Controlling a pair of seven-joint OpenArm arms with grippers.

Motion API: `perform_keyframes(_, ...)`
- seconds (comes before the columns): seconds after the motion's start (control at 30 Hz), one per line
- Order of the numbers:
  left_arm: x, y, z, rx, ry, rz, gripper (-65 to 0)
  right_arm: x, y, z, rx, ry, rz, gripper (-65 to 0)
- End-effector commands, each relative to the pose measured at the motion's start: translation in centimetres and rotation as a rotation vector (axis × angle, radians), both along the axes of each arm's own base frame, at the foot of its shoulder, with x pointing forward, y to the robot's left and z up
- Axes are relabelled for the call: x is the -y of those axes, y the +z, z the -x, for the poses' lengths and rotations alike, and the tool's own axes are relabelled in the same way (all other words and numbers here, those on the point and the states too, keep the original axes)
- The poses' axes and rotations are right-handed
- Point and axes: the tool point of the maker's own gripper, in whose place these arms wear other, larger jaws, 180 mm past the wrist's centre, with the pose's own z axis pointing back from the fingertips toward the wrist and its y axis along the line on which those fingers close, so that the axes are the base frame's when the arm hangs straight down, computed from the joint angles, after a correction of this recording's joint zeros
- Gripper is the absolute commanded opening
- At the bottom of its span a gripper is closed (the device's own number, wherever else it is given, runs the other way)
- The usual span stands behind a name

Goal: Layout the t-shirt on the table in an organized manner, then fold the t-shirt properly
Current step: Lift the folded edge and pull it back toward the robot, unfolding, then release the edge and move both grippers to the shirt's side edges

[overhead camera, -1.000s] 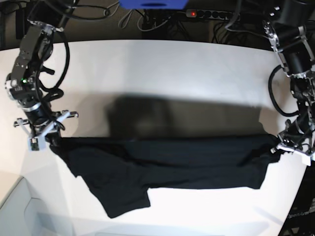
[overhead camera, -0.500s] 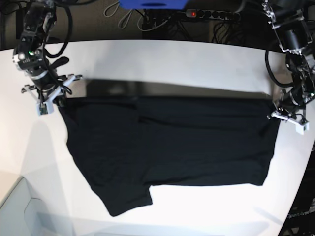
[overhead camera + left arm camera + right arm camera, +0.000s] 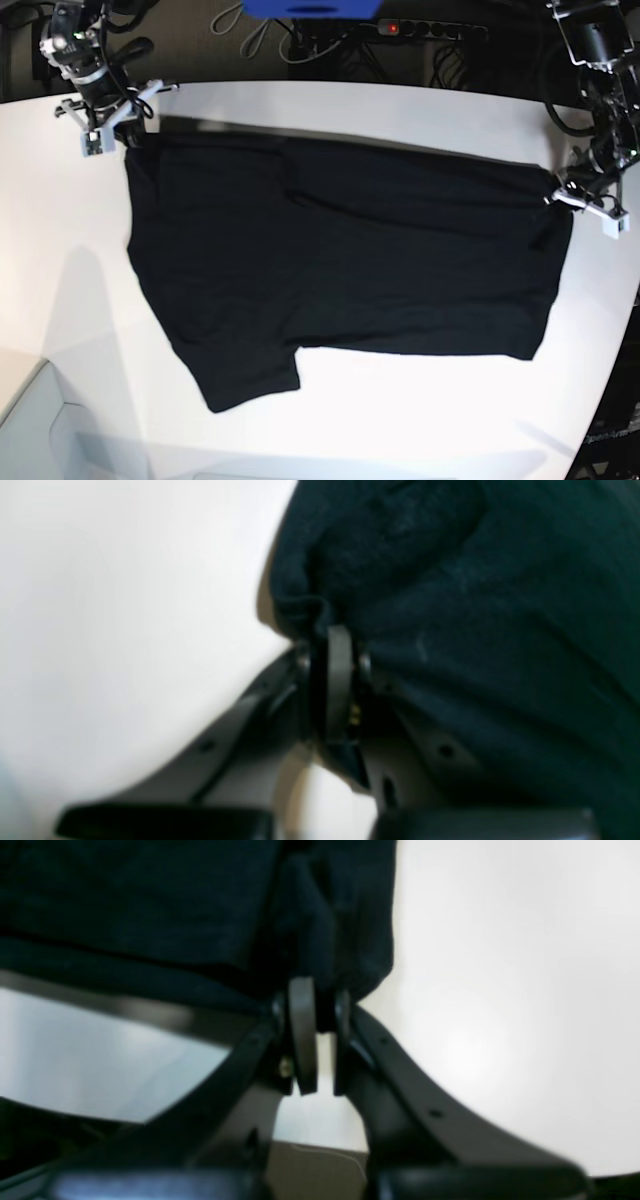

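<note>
Your right gripper (image 3: 118, 132), upper left of the base view, and left gripper (image 3: 562, 192), at right, each pinch a corner of the t-shirt (image 3: 340, 260), spread across the tabletop (image 3: 330, 110).

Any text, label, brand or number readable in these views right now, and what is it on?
None can be read.
t-shirt: plain black on the side showing; no print or neck label in view.
table: bare white, no markings.
left gripper and right gripper: no legible lettering; both wrist views are blurred.
Blue object and power strip behind the table: too small to tell.
</note>
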Motion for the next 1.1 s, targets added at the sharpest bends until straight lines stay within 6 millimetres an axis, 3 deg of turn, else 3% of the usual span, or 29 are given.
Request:
perform_keyframes(0.0, -0.9, -1.3, 2.7, -0.113, -0.001, -0.037, -64.9, 0.3, 0.8, -0.3, 0.035, -0.009, 0.004, -65.0)
perform_keyframes(0.27, -1.8, -1.5, 6.6, -0.124, 0.066, -0.045, -64.9, 0.7, -2.3, 1.4, -0.054, -0.039, -0.024, -65.0)
perform_keyframes(0.83, -1.7, -2.1, 8.2, -0.159, 0.065, -0.035, -64.4, 1.0, -2.7, 2.0, -0.065, -0.068, -0.036, -65.0)
perform_keyframes(0.93, -1.6, -2.1, 8.2, -0.159, 0.062, -0.035, -59.9, 1.1, -2.6, 2.0, -0.06, -0.075, -0.034, -56.0)
perform_keyframes(1.07, -1.6, -2.1, 8.2, -0.157, 0.063, -0.036, -44.0, 1.8, -2.4, 2.1, -0.054, -0.102, -0.029, -39.4)
